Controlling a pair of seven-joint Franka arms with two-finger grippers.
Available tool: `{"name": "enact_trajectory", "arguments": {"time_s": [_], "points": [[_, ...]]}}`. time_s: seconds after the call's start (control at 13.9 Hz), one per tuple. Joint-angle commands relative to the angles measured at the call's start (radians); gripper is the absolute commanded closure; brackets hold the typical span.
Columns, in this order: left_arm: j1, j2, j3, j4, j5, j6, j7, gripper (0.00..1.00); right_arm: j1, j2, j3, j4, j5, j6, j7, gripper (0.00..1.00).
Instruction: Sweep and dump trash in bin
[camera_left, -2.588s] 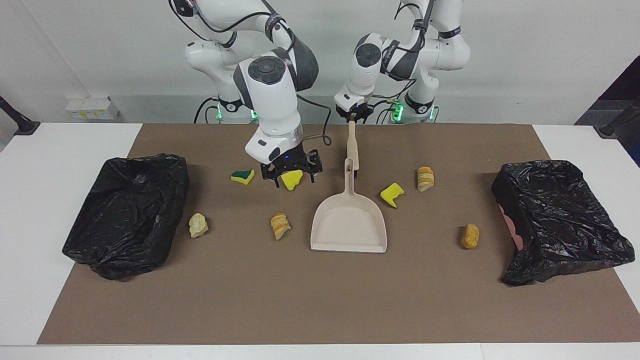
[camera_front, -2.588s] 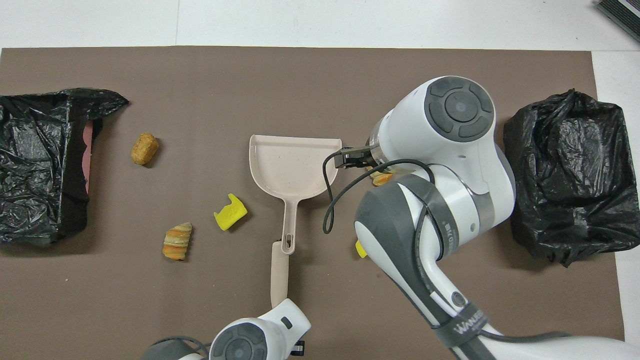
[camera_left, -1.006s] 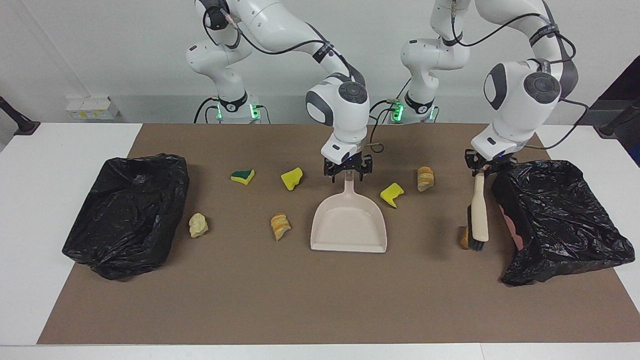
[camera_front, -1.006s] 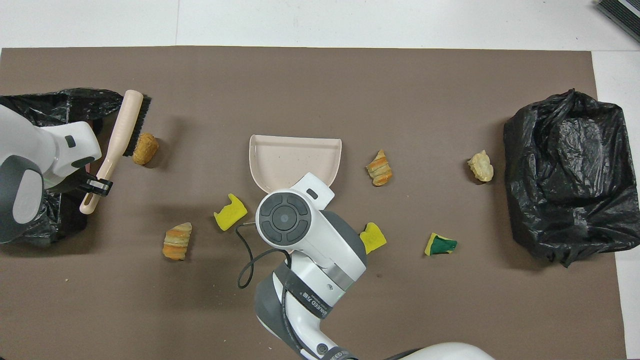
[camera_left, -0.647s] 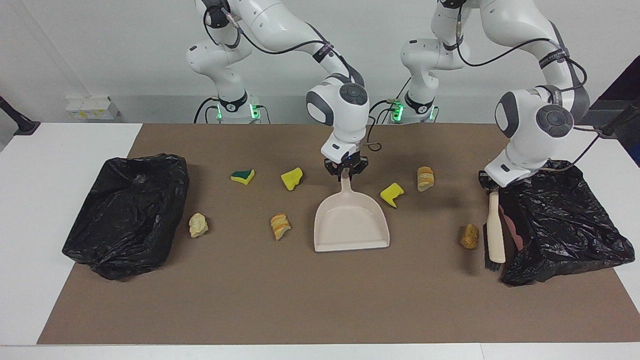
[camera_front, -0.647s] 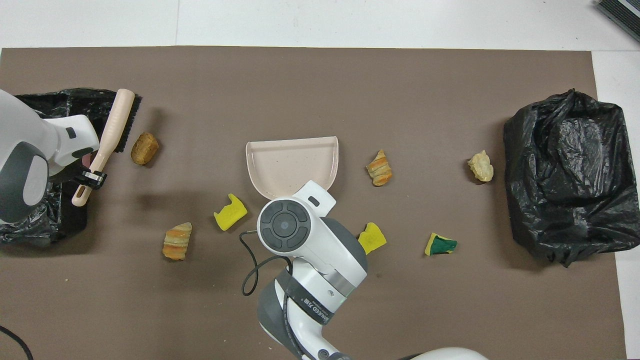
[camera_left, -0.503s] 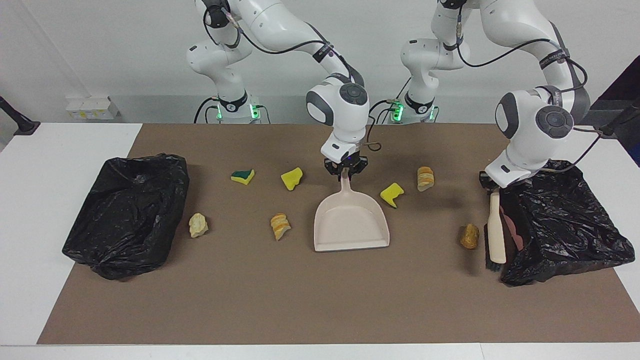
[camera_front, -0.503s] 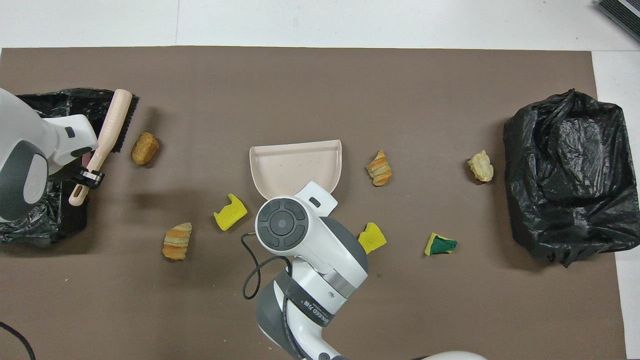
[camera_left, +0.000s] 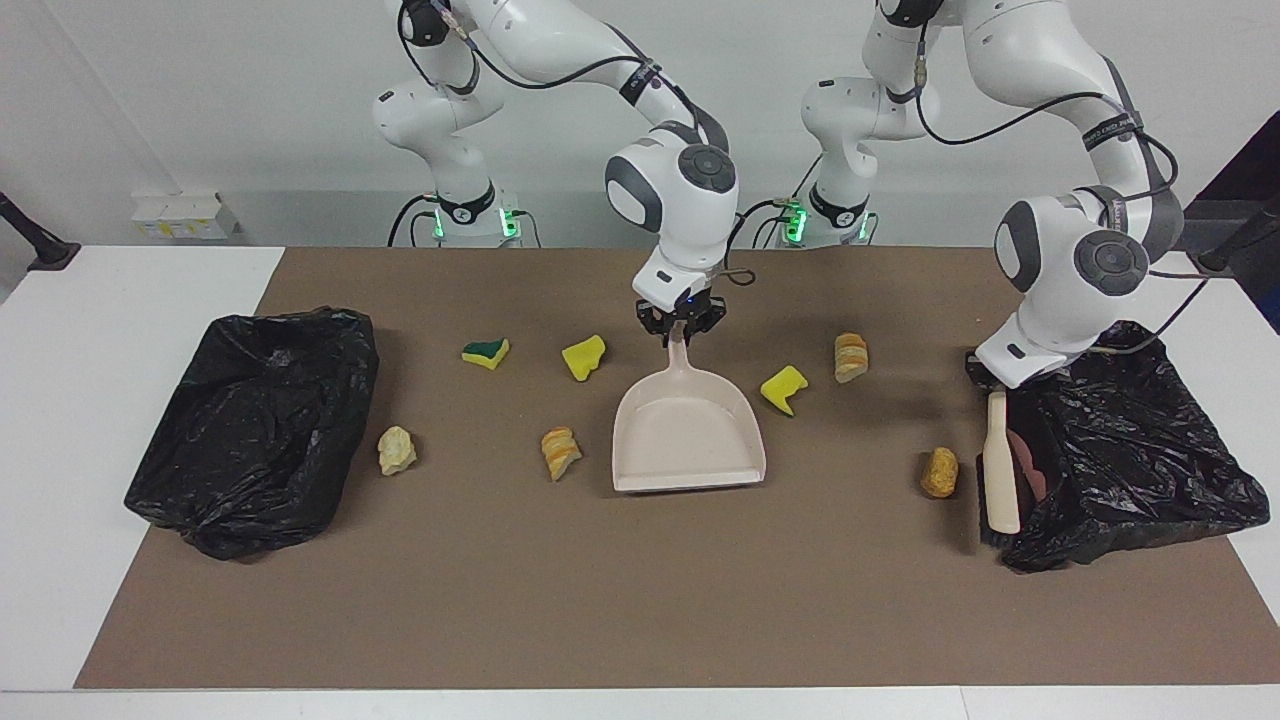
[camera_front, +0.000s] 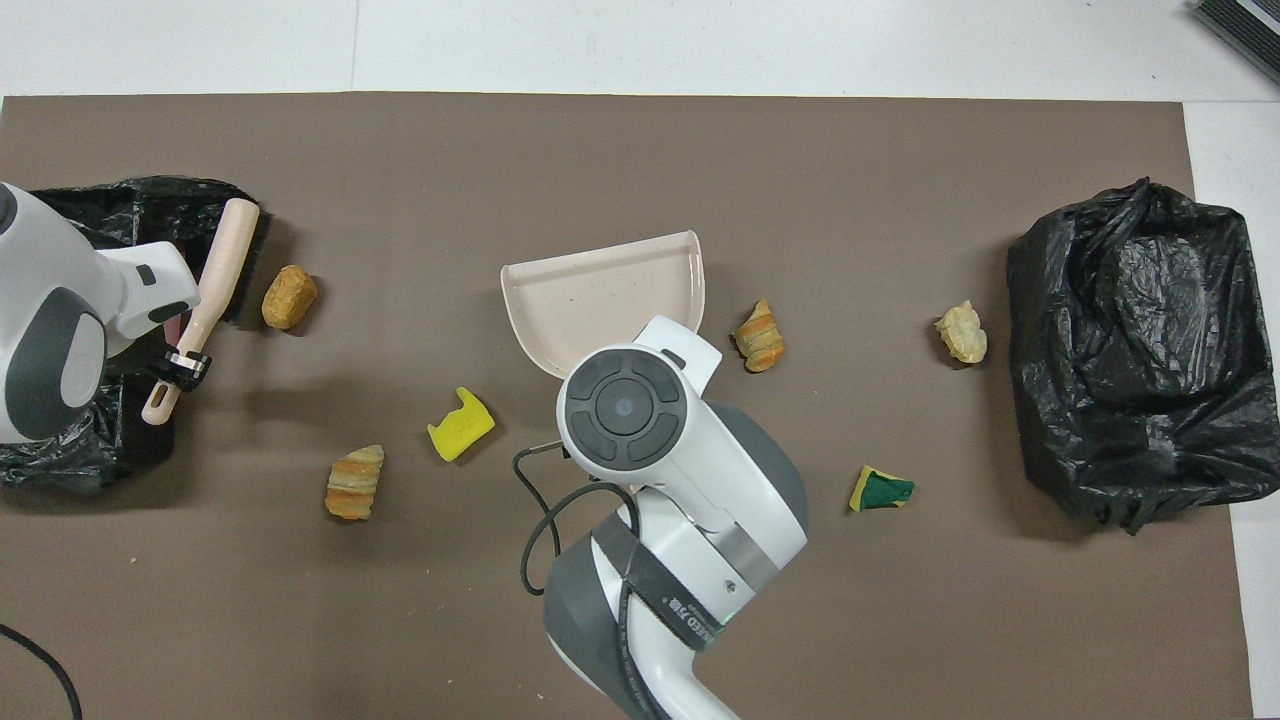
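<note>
A smooth beige plastic dustpan (camera_left: 688, 432) is gripped by its slim handle in the closed right gripper (camera_left: 678, 329) at mid-table, its flat scoop tilted on the brown mat (camera_left: 640, 600). A beige bristled brush (camera_left: 999, 470) is clamped at its handle by the shut left gripper (camera_left: 990, 383), beside a crumpled black bin bag (camera_left: 1130, 440). The trash is scattered around the pan: a tan chunk (camera_left: 939, 472) just beside the brush, yellow sponge bits (camera_left: 784, 388), striped bread-like pieces (camera_left: 559, 451), a pale cream lump (camera_left: 396, 450) near a second bin bag (camera_left: 255, 425).
</note>
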Motion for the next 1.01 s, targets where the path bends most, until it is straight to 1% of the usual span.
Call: {"name": "enact_trajectory", "arguments": {"time_s": [0.0,0.07,0.14,0.29,0.43,0.5,0.58,0.72,0.86,0.93], "points": [[-0.024,-0.086,-0.012,-0.124,0.019,0.023,-0.079,1.00,-0.004,-0.009,0.006,-0.012,0.024,-0.003,-0.232,1.00],[-0.040,-0.095,-0.018,-0.144,0.011,0.021,-0.087,1.00,-0.013,-0.009,0.006,-0.014,0.023,-0.012,-0.278,1.00],[-0.044,-0.100,-0.033,-0.146,0.008,0.014,-0.087,1.00,-0.033,-0.009,0.006,-0.014,0.021,-0.034,-0.371,1.00],[-0.046,-0.108,-0.095,-0.153,0.006,0.003,-0.087,1.00,-0.054,-0.009,0.003,-0.015,0.015,-0.075,-0.647,1.00],[-0.046,-0.124,-0.145,-0.172,0.005,-0.019,-0.087,1.00,-0.080,-0.011,0.003,-0.023,0.000,-0.092,-0.758,1.00],[-0.046,-0.129,-0.167,-0.180,-0.007,-0.031,-0.088,1.00,-0.088,-0.011,0.001,-0.025,-0.005,-0.108,-0.851,1.00],[-0.046,-0.134,-0.191,-0.178,-0.024,-0.051,-0.090,1.00,-0.105,-0.009,0.001,-0.026,-0.025,-0.118,-0.956,1.00],[-0.046,-0.129,-0.221,-0.151,-0.053,-0.123,-0.090,1.00,-0.126,-0.012,0.001,-0.044,-0.060,-0.120,-1.071,1.00],[-0.044,-0.135,-0.225,-0.117,-0.069,-0.170,-0.090,1.00,-0.134,-0.021,0.003,-0.049,-0.127,-0.167,-1.200,1.00],[-0.040,-0.151,-0.225,-0.111,-0.070,-0.190,-0.091,1.00,-0.133,-0.028,0.003,-0.058,-0.135,-0.183,-1.237,1.00]]}}
